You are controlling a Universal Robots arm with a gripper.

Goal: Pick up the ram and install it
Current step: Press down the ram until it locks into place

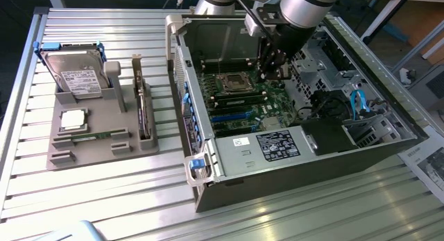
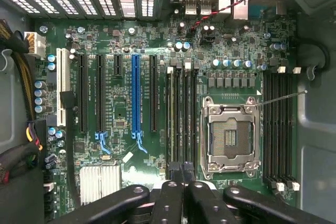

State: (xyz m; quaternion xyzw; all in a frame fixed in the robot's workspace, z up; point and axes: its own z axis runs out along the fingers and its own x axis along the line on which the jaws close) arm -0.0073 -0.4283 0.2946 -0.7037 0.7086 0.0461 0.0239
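- The claw (image 2: 182, 192) hangs inside the open computer case (image 1: 361, 147), fingers pressed shut together with nothing visibly between them.
- Its tips sit just over the motherboard (image 2: 121, 108), at the end of the memory slots beside the CPU socket (image 2: 229, 137).
- One stick, the ram (image 2: 171, 119), appears seated in the slot bank next to the socket, right ahead of the fingertips.
- In the exterior view, the arm (image 1: 305, 12) reaches down into the case from above.
- On the exterior view's left, well apart from the case, a grey holder (image 1: 104, 142) carries a hard drive (image 1: 80, 77), a silver CPU chip (image 1: 73, 120) and an upright dark card (image 1: 142, 111).
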